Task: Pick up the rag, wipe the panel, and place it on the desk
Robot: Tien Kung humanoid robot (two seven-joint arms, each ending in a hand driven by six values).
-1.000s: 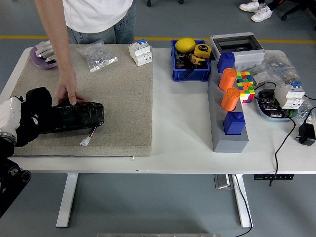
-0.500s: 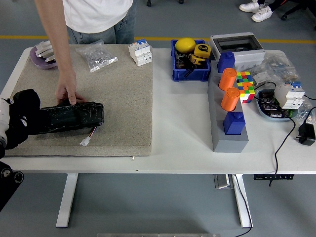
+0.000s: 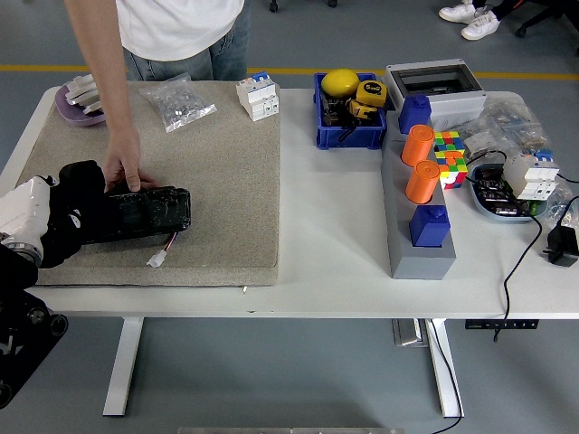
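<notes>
Robot hand wipes a black panel with a dark rag.
The left hand has its fingers clamped on the crumpled black cloth rag, pressed on the left end of the long shiny black panel on the beige mat. A person's hand steadies the panel on the white desk.

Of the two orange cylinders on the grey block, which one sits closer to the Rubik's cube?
The far orange cylinder, the one nearer the table's back edge. It stands right beside the Rubik's cube, while the near orange cylinder sits further forward, toward the blue block.
</notes>
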